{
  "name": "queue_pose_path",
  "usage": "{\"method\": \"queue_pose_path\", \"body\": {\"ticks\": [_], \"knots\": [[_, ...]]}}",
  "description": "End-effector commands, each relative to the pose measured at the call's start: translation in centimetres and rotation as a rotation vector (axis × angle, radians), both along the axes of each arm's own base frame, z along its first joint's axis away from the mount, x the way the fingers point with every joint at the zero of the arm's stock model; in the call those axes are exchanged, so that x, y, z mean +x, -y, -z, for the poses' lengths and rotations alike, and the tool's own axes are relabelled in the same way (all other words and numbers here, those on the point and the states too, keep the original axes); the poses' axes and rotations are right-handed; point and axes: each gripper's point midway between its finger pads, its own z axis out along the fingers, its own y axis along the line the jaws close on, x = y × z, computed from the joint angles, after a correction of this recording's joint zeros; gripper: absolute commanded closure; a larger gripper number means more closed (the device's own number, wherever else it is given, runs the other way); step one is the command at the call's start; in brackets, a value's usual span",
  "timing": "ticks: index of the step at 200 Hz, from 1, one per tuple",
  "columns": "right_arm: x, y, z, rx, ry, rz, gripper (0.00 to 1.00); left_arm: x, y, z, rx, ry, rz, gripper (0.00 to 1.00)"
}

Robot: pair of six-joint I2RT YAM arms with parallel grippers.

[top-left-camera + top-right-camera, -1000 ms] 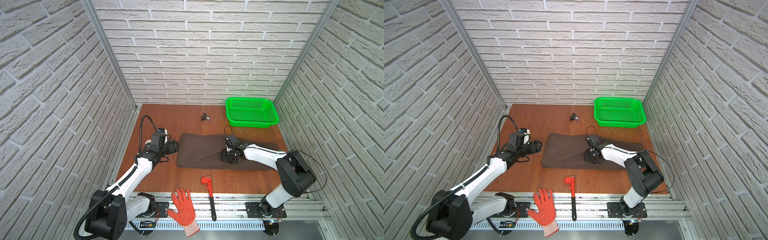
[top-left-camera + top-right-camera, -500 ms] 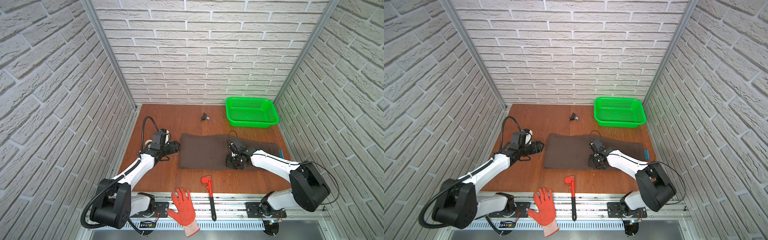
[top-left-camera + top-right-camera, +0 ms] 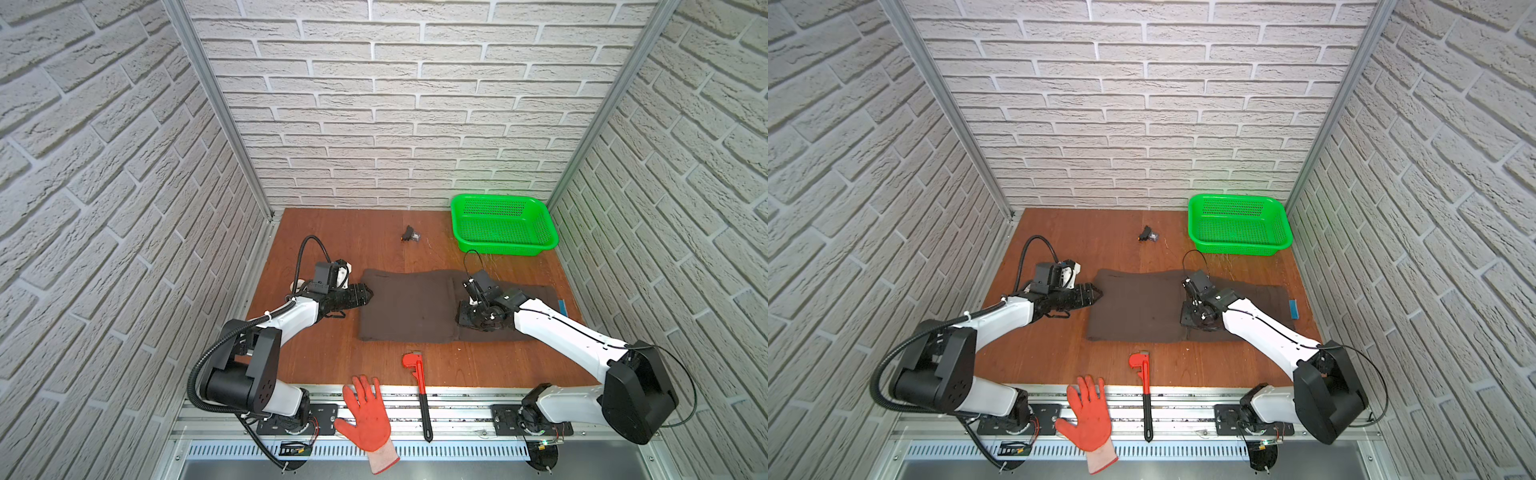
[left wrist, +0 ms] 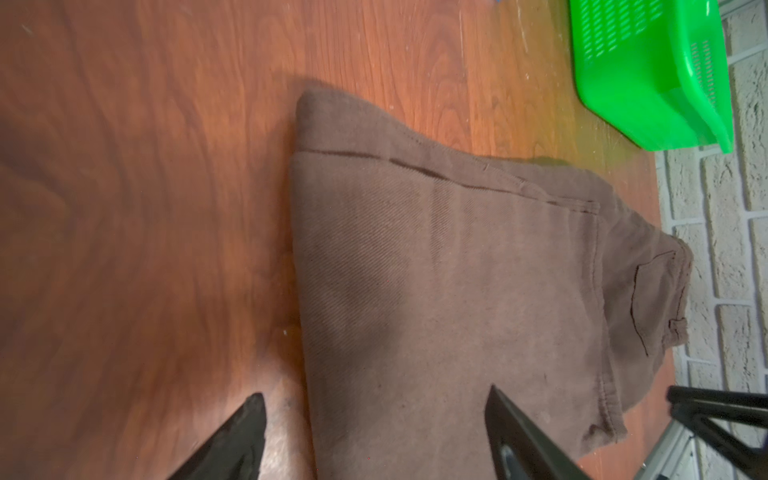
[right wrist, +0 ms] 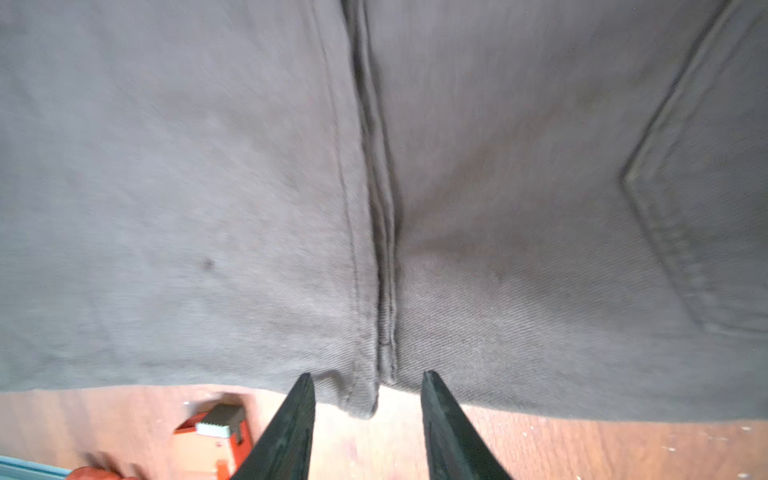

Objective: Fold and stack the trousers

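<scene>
Black fingers [image 5: 293, 428] of my right gripper [image 5: 366, 374] stand partly apart and grip nothing, their tips on either side of a seam at the near edge of the trousers [image 3: 407, 307]. My left gripper [image 4: 374, 390] is spread wide, with one finger over bare wood and one over the cloth's left end. The brown trousers lie folded flat in the middle of the table [image 3: 332, 232], in front of the green basket [image 3: 503, 224]. A red wrench [image 3: 417, 374] and an orange glove [image 3: 368, 411] sit nearer the front rail.
</scene>
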Motion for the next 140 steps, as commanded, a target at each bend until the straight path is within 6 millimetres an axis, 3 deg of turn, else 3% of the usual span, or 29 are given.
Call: {"method": "queue_pose_path", "body": {"ticks": [1, 24, 99, 125, 140], "knots": [[-0.2, 0.8, -1.2, -0.037, 0.02, -0.006, 0.56, 0.8, 0.7, 0.2, -0.038, -0.009, 0.022, 0.2], [-0.1, 1.0, -2.1, -0.038, 0.039, -0.001, 0.56, 0.0, 0.7, 1.6, -0.055, -0.058, 0.013, 0.23], [0.4, 2.0, -3.0, -0.045, 0.063, 0.018, 0.56, -2.0, 3.4, 3.2, -0.209, -0.146, 0.07, 0.35], [0.6, 2.2, -3.0, -0.042, 0.066, 0.023, 0.56, -2.1, 3.8, 3.5, -0.217, -0.167, 0.08, 0.44], [0.6, 2.4, -3.1, -0.041, 0.069, 0.028, 0.55, -2.0, 3.7, 3.2, -0.21, -0.161, 0.082, 0.58]]}}
